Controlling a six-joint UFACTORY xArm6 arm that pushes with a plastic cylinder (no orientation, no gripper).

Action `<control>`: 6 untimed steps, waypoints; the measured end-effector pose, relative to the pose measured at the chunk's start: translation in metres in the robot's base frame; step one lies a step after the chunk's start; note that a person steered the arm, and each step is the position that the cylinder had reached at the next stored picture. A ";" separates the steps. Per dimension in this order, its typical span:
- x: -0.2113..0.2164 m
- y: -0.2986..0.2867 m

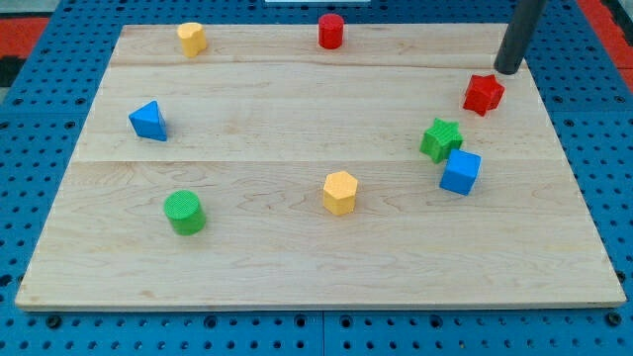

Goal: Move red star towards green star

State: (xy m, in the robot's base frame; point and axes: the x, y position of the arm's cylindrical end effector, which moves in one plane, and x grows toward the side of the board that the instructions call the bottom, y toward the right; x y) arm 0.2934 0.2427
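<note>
Presently, in the camera view, my tip, a bare rod with nothing to open or close, stands just beside the red star toward the view's top right, the green star lying near below-left, touching the blue cube.

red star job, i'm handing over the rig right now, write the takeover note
My tip is down at the board's top right, just up and right of the small red star block; contact can't be confirmed.
The green star block lies down and left of the red star, a clear gap between them, with the blue cube beside it.
Done: tip is placed behind the red star.
Left: push it down-left to the green star.
</note>
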 end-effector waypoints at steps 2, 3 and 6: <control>0.064 -0.014; 0.081 -0.019; 0.067 -0.078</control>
